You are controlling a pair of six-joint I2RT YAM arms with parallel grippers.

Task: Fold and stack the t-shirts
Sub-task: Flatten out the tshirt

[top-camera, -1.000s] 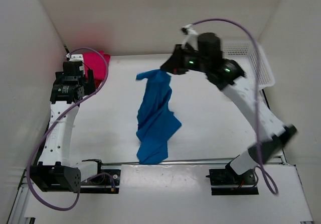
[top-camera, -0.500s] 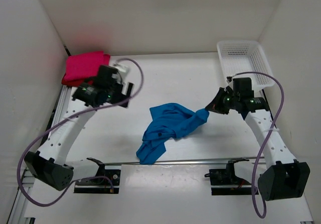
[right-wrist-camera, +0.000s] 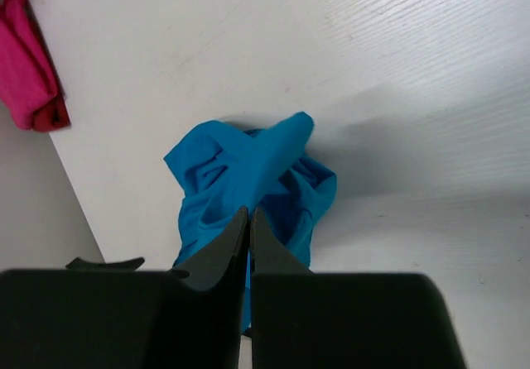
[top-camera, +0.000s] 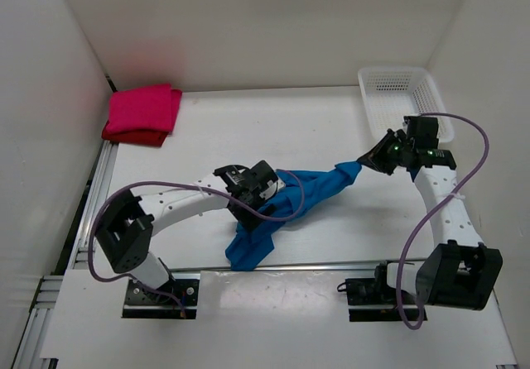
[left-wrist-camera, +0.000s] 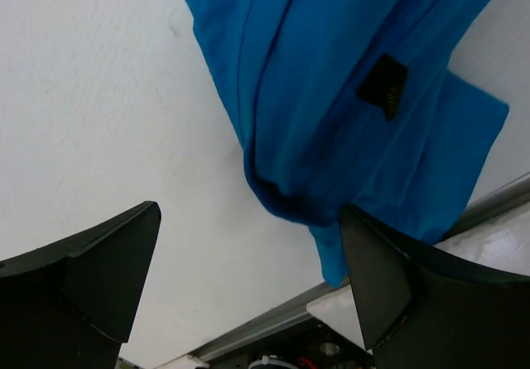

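The bright blue t-shirt [top-camera: 313, 189] lies crumpled mid-table, one corner drawn up to the right. My right gripper [top-camera: 365, 160] is shut on that corner; in the right wrist view its jaws [right-wrist-camera: 249, 210] are pressed together with blue t-shirt cloth [right-wrist-camera: 240, 170] running into them. My left gripper [top-camera: 253, 197] hovers open over the shirt's left part. In the left wrist view the left gripper [left-wrist-camera: 248, 212] stands wide, with the blue t-shirt fold [left-wrist-camera: 331, 96] ahead of it and nothing held. The magenta-pink t-shirt [top-camera: 147, 108] lies folded on the dark red t-shirt [top-camera: 132, 136] at the back left.
A white mesh basket [top-camera: 402, 96] stands at the back right, close behind the right arm. White walls close in the table on three sides. A metal rail [top-camera: 331, 265] runs along the near edge, and the blue shirt's lower end reaches it.
The left arm swung from the back left corner to the middle, over the blue shirt. The right gripper brought the shirt down from the back and drew its corner to the right.
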